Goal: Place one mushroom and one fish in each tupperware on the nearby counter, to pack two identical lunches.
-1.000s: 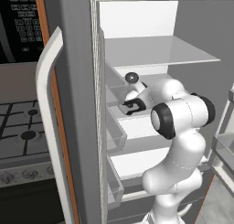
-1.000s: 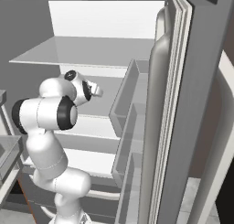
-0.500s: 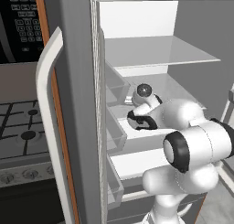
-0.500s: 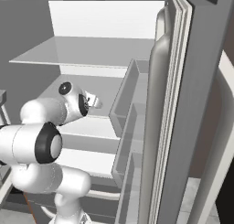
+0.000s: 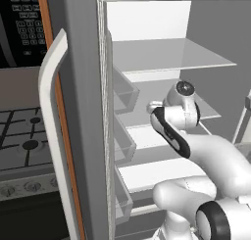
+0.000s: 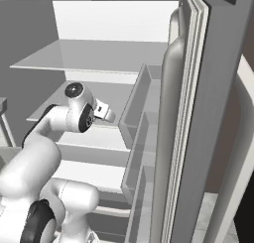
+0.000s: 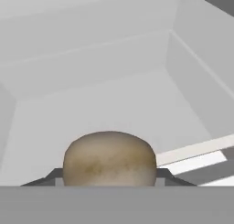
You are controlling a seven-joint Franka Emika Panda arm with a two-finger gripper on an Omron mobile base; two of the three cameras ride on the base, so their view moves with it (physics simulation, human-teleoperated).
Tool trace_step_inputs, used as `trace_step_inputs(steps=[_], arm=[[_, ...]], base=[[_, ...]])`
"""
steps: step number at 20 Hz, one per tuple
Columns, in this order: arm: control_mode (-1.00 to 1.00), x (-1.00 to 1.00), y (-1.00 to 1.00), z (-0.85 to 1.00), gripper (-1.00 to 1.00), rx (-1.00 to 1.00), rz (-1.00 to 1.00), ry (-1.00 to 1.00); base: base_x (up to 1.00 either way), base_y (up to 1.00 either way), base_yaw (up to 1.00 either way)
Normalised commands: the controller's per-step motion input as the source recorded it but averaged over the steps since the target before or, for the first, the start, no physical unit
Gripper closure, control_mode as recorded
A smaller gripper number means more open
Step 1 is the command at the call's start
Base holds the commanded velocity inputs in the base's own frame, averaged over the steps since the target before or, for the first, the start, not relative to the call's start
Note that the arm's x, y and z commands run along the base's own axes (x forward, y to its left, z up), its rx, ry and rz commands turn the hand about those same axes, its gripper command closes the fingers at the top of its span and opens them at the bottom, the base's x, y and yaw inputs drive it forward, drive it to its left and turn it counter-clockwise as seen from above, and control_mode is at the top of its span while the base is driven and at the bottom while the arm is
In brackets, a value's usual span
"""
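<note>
Gripper (image 7: 109, 179) is clamped on a mushroom (image 7: 109, 158), its two dark fingertips (image 7: 54, 177) pressing the brown cap from either side in the hand view. Beyond the cap lie pale grey fridge walls (image 7: 91, 58) meeting in a far corner, and a white shelf edge (image 7: 196, 150) runs off to the right.

From the base views the arm (image 5: 196, 156) reaches into the open fridge at the middle shelf (image 5: 147, 116), below the glass top shelf (image 5: 171, 55). Door bins (image 5: 125, 143) stand close on the left of the wrist, and on the right side more door bins (image 6: 136, 138) line the other open door (image 6: 198, 113). Left of the fridge sit a black stovetop (image 5: 22, 141) and a microwave panel (image 5: 19, 23). A white door handle (image 5: 51, 116) stands nearest on the left.
</note>
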Motion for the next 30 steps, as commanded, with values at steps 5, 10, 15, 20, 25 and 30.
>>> trace_step_inputs(steps=[5, 10, 15, 20, 25, 30], arm=[[-1.0, -0.62, 0.0, 0.78, 1.0, -0.02, 0.0, 0.39], [-1.0, -0.86, 0.0, 0.13, 1.0, -0.04, 0.0, 0.09], [-1.0, -0.84, 0.0, 0.0, 1.0, 0.0, 0.01, -0.08], [-1.0, -0.81, 0.0, 0.0, 1.0, 0.0, 0.03, -0.12], [-1.0, -0.56, 0.0, 0.0, 1.0, 0.0, 0.07, -0.12], [1.0, -0.44, 0.0, 0.0, 1.0, 0.0, 0.09, -0.16]], base=[[0.0, 0.0, 0.0], [0.0, 0.0, 0.0], [0.0, 0.0, 0.0], [0.0, 0.0, 0.0], [0.0, 0.0, 0.0], [-0.16, 0.0, 0.02]])
